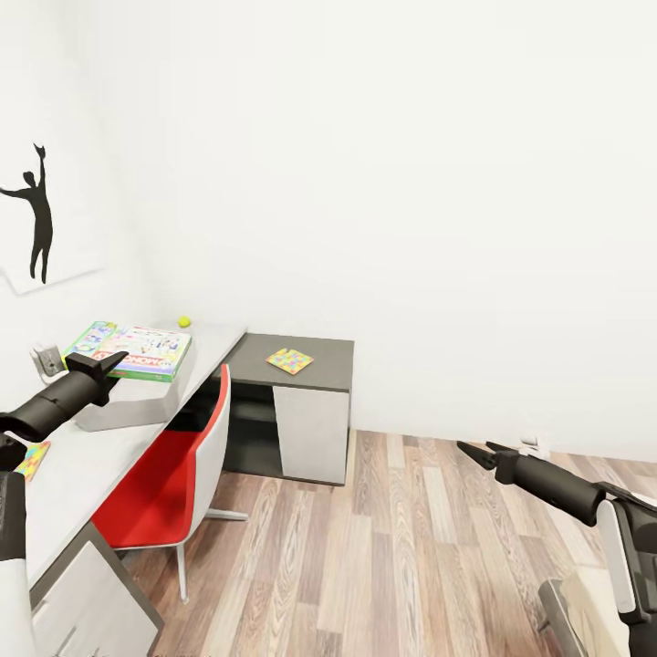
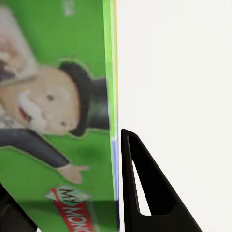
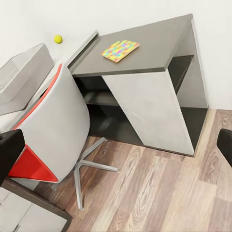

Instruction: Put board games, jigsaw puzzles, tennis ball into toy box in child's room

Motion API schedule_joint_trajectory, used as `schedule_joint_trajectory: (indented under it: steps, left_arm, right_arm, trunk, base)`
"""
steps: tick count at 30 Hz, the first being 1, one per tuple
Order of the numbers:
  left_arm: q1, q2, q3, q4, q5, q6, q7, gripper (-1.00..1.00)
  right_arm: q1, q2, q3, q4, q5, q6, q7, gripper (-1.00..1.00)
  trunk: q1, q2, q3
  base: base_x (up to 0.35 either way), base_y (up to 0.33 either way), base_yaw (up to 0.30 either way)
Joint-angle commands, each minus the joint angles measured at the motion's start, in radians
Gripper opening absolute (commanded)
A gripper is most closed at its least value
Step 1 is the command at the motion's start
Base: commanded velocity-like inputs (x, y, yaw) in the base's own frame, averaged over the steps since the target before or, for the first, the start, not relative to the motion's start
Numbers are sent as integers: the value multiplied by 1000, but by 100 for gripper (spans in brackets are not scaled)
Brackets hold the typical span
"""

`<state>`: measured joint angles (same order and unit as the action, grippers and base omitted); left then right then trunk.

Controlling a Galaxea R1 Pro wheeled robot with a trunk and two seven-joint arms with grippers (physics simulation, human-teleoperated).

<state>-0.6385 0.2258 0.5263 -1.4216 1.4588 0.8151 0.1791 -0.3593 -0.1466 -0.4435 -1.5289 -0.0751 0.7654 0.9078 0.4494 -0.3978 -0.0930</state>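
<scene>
Two jigsaw puzzles (image 1: 290,360) (image 1: 30,459), one board game (image 1: 146,353) (image 1: 91,337), one tennis ball (image 1: 184,321).

A red and grey chair (image 1: 173,474) is being kept at the left, tucked close in. A black picture of a cheering person (image 1: 35,222) is being shown on the far left wall. The wood floor (image 1: 411,566) is being seen near and right.

Head view: left claw (image 1: 117,362) at the white-green board game (image 1: 141,353), which lies over the toy box (image 1: 128,408). Tennis ball (image 1: 184,321) on bench (image 1: 100,452); jigsaw puzzle (image 1: 290,360) on dark section.
</scene>
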Motion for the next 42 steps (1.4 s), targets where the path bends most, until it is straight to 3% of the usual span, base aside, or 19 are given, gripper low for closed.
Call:
schedule_joint_trajectory:
  steps: [1, 26, 42]
  left_arm:
    - [-1, 0, 1, 0, 11, 4, 9, -100]
    - [-2, -9, -6, -6, 15, 4, 2, -100]
    - [-4, -10, -13, 0, 11, 1, -27, -100]
  right_arm:
    - [-1, 0, -1, 0, -8, 9, -1, 100]
    - [-1, 0, 0, -2, -8, 8, -1, 100]
    - [0, 1, 1, -2, -7, -1, -6, 100]
  trunk:
    - [1, -2, -2]
    - [1, -2, -2]
    - [1, -2, -2]
  base:
    - [0, 0, 152]
    - [2, -1, 245]
    - [197, -147, 55]
